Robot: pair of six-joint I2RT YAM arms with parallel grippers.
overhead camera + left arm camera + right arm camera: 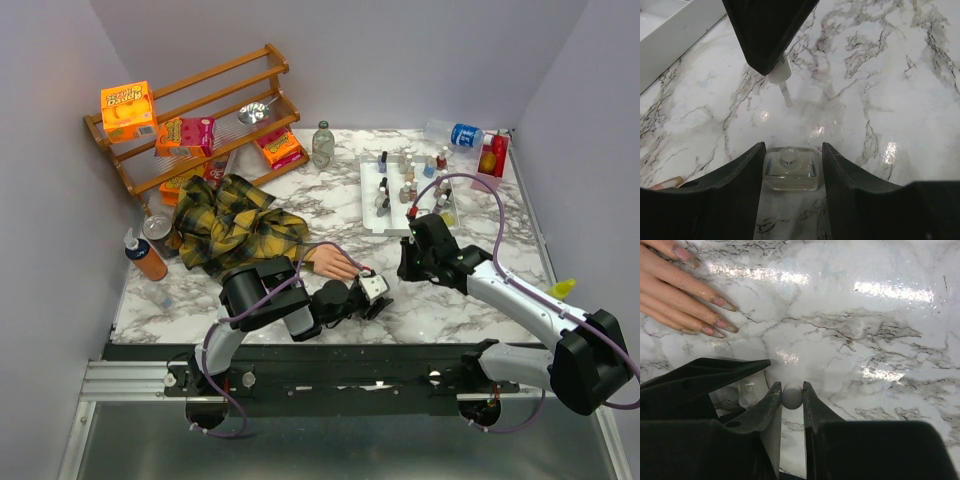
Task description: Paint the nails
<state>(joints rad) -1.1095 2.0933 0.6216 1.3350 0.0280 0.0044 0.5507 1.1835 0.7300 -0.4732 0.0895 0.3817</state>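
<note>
Left arm (262,292) and right arm (510,295): black joints, light grey links, looping purple cables (498,222), matte black wedge-shaped gripper fingers (735,185).

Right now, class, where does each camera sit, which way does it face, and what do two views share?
Top external: above and behind, looking down on the marble table; left arm and right arm show.
Left wrist: on the left tool, facing along its fingers at the clear bottle.
Right wrist: on the right tool, its fingers pinching the white brush cap, facing the mannequin hand.
Shared: both wrist views show the brush cap.
</note>
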